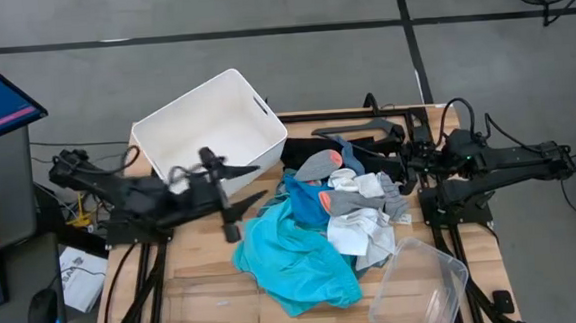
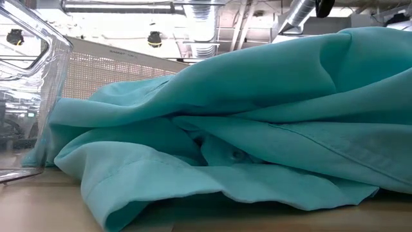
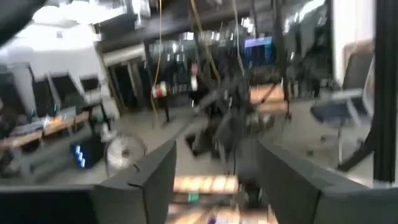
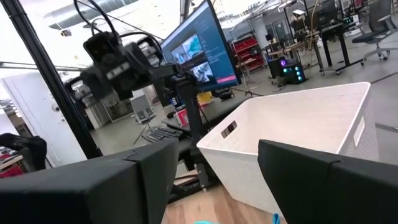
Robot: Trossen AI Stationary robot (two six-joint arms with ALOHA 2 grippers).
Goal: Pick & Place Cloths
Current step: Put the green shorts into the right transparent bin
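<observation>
- Your cloths (image 1: pixel 322 225) lie heaped mid-counter: crumpled turquoise, grey-orange, white, black.
- Left pincer (image 1: pixel 233 217), fingers apart and empty, hovers beside the white bin (image 1: pixel 209 128).
- Right pincer (image 1: pixel 408 164), open, waits far right.

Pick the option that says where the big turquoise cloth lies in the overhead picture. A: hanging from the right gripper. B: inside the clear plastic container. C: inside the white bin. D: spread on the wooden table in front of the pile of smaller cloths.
D: the turquoise cloth lies spread on the table below the smaller cloths, outside the white bin and beside the clear container.
</observation>
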